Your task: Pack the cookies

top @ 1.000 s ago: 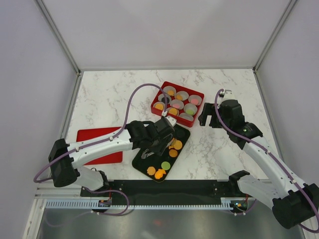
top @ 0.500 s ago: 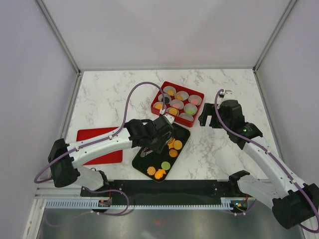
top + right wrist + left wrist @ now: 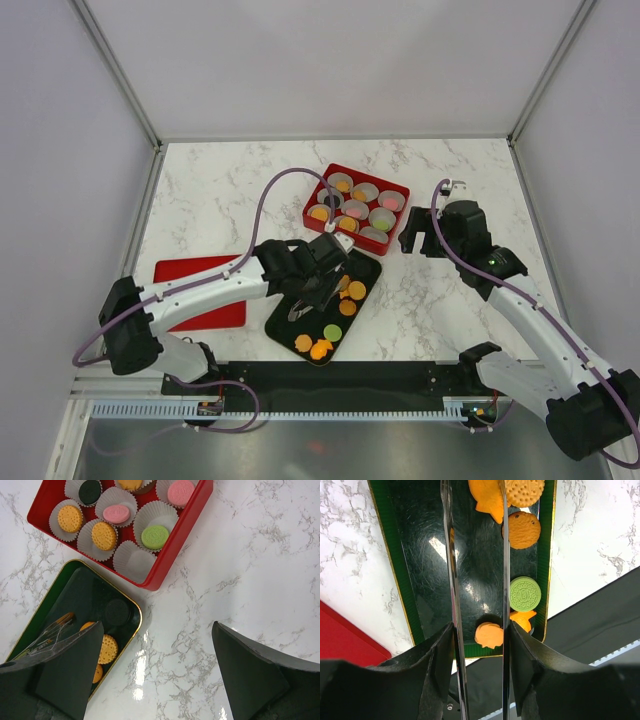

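Over a dark tray on the marble table, the left pincer hangs with its two thin fingers moderately parted and nothing clamped between them. Loose cookies lie on the tray, mostly orange, and one green cookie sits just outside the right finger. A small orange one shows in the gap between the fingers, lying on the tray.

Just beyond the tray is a red box of white paper cups. Most cups hold one cookie each, but the nearest is bare.

The right pincer hovers beside the box, spread wide and carrying nothing. A flat red panel lies left of the tray.
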Controlling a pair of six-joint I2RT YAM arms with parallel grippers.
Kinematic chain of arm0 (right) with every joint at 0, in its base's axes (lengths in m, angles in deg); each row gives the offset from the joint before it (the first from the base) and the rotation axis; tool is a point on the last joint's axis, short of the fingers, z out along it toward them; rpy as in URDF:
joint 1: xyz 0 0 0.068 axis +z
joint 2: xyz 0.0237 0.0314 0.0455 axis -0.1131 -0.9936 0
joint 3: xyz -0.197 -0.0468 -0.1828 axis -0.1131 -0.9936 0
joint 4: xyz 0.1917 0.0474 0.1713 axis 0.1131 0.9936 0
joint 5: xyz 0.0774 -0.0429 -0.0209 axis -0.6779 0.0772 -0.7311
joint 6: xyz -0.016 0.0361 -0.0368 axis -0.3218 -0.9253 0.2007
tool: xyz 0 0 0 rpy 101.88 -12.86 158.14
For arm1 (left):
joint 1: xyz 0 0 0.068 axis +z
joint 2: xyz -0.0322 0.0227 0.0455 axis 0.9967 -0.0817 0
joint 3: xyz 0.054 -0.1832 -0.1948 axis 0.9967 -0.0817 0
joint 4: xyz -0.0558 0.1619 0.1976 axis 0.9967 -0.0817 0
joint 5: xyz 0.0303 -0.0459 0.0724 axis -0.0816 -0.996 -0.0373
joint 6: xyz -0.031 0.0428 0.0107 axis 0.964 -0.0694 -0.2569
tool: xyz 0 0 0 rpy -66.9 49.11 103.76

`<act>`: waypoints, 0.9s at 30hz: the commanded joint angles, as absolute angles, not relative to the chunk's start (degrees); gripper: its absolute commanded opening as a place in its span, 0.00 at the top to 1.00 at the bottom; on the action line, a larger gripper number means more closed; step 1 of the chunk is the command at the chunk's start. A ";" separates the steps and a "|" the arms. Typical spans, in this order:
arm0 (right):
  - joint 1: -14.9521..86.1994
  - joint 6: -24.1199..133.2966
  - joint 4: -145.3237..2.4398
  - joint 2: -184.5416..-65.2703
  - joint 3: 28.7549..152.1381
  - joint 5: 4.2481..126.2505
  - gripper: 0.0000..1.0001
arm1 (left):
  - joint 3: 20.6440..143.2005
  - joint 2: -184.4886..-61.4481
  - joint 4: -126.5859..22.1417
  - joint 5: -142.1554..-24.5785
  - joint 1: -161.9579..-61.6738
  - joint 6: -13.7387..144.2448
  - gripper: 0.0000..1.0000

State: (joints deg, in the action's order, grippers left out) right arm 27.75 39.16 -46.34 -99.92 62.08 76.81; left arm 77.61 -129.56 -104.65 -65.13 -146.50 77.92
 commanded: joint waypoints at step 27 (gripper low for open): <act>27.50 39.61 -47.43 -98.41 61.92 77.81 0.02 | 72.33 -126.49 -102.49 -67.11 -140.60 75.56 0.48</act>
